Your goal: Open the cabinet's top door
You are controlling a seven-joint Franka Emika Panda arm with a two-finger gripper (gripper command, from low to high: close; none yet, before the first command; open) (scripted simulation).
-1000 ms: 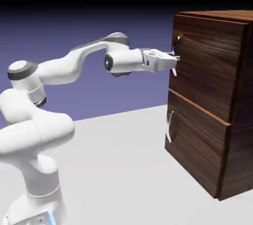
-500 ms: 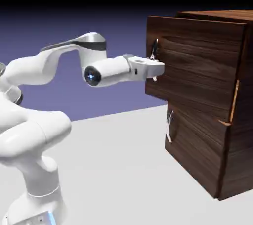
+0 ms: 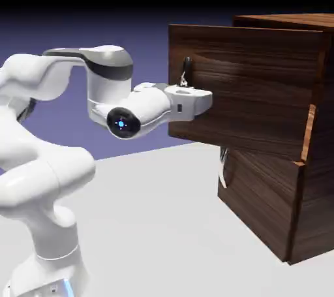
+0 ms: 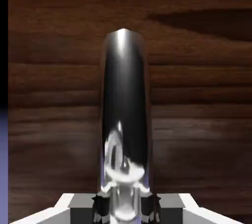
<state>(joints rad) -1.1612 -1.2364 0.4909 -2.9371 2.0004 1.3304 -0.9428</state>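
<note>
Half a second back the top door [image 3: 244, 87] stood less far out of the cabinet [image 3: 287, 191]; your pincer [image 3: 189, 96], clamped on its handle [image 4: 125, 119], had pulled it well open.

Glossy white rounded arm [image 3: 45, 178], grey joint bands, blue-lit wrist cap

The cabinet [image 3: 280, 178] runs off the exterior view's right edge. The pincer [image 3: 190, 88] tips are too small to separate against the top door [image 3: 248, 87]. In the hand view the silver handle [image 4: 125, 119] hides the door's middle
</note>
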